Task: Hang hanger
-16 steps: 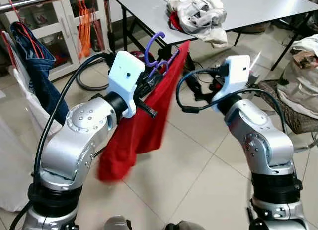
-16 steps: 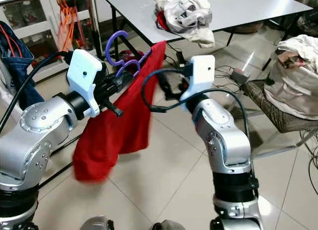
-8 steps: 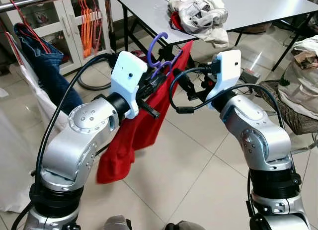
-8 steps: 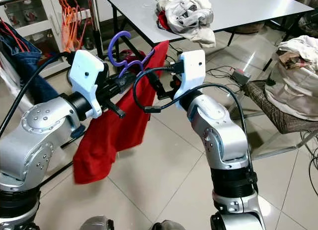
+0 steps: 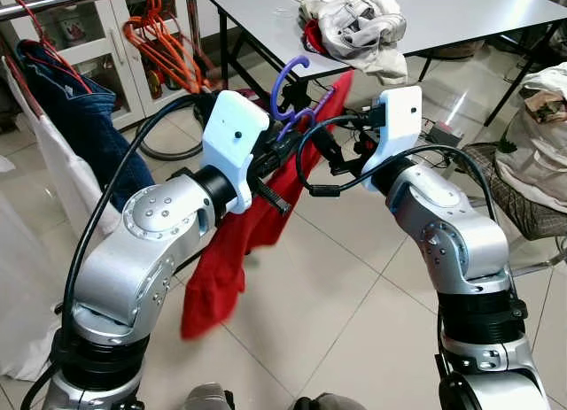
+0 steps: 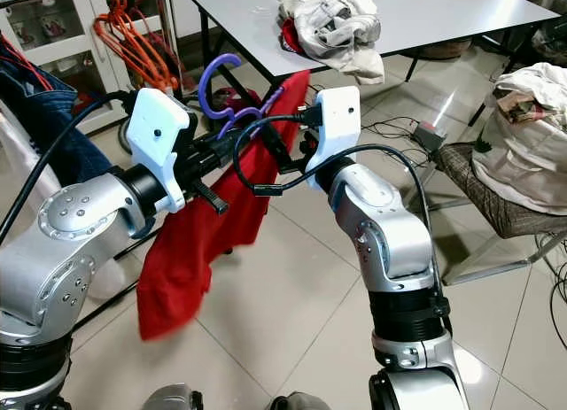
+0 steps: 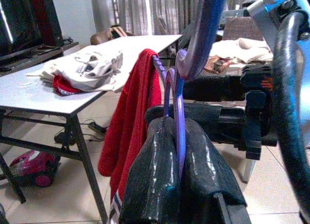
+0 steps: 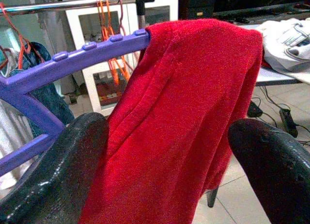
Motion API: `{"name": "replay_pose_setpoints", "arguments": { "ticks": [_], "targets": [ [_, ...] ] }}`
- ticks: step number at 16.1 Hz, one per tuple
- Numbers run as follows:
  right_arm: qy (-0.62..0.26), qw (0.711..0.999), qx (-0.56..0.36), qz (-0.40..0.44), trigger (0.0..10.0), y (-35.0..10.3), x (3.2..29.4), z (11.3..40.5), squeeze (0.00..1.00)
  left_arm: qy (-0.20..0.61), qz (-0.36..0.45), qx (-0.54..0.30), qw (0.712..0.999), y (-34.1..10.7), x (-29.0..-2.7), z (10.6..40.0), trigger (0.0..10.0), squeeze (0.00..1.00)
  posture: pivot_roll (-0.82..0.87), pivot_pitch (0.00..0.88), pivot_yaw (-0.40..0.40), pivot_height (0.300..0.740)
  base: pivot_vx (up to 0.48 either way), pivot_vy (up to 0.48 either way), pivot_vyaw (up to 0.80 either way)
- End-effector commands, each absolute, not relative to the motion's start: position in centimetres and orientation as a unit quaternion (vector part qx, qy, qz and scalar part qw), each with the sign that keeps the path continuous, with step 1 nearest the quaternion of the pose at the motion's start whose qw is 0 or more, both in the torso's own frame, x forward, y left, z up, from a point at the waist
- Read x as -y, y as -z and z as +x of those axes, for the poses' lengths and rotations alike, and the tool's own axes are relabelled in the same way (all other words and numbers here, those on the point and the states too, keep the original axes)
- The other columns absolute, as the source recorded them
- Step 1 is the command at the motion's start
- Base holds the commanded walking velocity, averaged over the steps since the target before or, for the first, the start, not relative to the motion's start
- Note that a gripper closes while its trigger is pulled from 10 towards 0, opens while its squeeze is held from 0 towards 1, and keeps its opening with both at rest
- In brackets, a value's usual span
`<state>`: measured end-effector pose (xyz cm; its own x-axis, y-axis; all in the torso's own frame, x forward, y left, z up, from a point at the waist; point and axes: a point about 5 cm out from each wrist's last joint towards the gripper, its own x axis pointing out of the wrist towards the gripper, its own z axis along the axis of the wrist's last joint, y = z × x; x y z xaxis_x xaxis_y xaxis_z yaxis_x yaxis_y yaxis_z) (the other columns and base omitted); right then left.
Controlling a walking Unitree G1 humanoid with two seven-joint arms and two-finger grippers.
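**Purple hanger with red garment held up in front of us**

Our left gripper (image 7: 177, 151) is raised at chest height, its 2 black fingers (image 7: 150, 175) pressed together on the neck of the purple hanger (image 5: 291, 82), just below the hook. The hook points upward, free of any rail. A red garment (image 5: 239, 242) is draped over 1 arm of the hanger and hangs down toward the tiled floor (image 5: 354, 286).

Our right gripper (image 8: 164, 151) is reached in beside the left one, its 2 fingers (image 8: 63, 161) spread wide on either side of the red garment, with the hanger's arm running just above the near finger.

To our left, a metal rail (image 5: 62, 1) carries orange hangers (image 5: 164, 47) and a pair of blue jeans (image 5: 84, 109). Ahead stands a grey table (image 5: 461, 11) with a pile of pale clothes (image 5: 354, 25) on it.
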<state>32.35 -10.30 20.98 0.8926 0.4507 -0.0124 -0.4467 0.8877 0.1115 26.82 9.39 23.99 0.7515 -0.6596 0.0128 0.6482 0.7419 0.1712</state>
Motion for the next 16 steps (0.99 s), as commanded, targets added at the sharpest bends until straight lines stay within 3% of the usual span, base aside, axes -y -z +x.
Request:
{"name": "replay_pose_setpoints", "arguments": {
  "ticks": [1,13,14,15,16],
  "targets": [
    [-0.222,0.974,-0.014,0.04,10.0,-21.3,10.5,32.7,0.0,0.368,0.078,0.061,0.924,-25.1,-8.7,26.3,10.0,0.0,0.0,0.038,-0.082,0.74,0.0,0.0,0.0],
    [-0.154,0.988,-0.024,0.019,10.0,-20.5,12.8,33.0,0.0,0.319,0.083,0.066,0.942,-25.6,-10.4,27.4,10.0,0.0,0.0,0.038,-0.078,0.74,0.0,0.0,0.0],
    [-0.151,0.988,-0.026,0.019,1.5,-20.4,13.0,33.1,0.0,0.322,0.085,0.067,0.941,-25.6,-10.4,27.4,10.0,0.0,0.0,0.037,-0.078,0.74,0.0,0.0,0.0],
    [-0.151,0.988,-0.026,0.019,0.0,-20.3,13.0,33.1,0.0,0.325,0.088,0.066,0.939,-25.6,-10.4,27.3,10.0,0.0,0.0,0.037,-0.078,0.74,0.0,0.0,0.0],
    [-0.152,0.988,-0.025,0.02,0.0,-20.3,13.1,33.1,0.0,0.336,0.089,0.064,0.935,-25.5,-10.3,27.1,10.0,0.0,0.0,0.037,-0.078,0.74,0.0,0.0,0.0]
  ]
}}
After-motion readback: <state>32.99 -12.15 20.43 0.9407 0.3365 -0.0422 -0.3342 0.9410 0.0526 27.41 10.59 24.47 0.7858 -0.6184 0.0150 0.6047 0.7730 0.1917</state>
